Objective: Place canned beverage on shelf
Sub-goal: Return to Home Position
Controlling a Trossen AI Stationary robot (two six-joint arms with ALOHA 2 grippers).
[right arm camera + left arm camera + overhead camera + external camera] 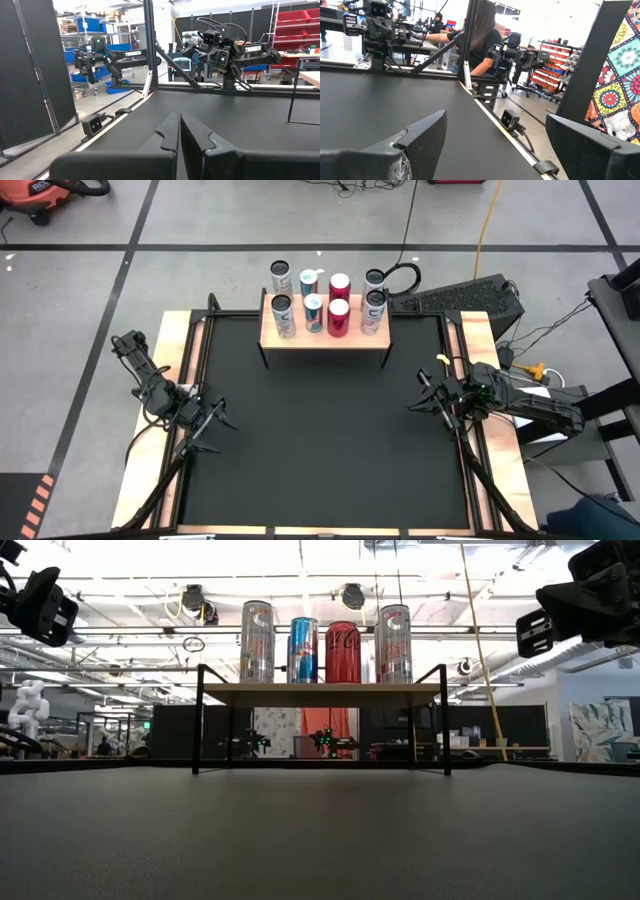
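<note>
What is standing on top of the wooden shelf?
Eight cans stand in two rows of four on the shelf. The front row covers the back row's bases.

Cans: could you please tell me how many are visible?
8, on the shelf: a front row of four cans and a back row of four, mostly hidden in the low view.

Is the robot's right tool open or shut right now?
Shut. In the right wrist view, the right tool has its two dark fingers pressed together, with nothing held between them.
</note>
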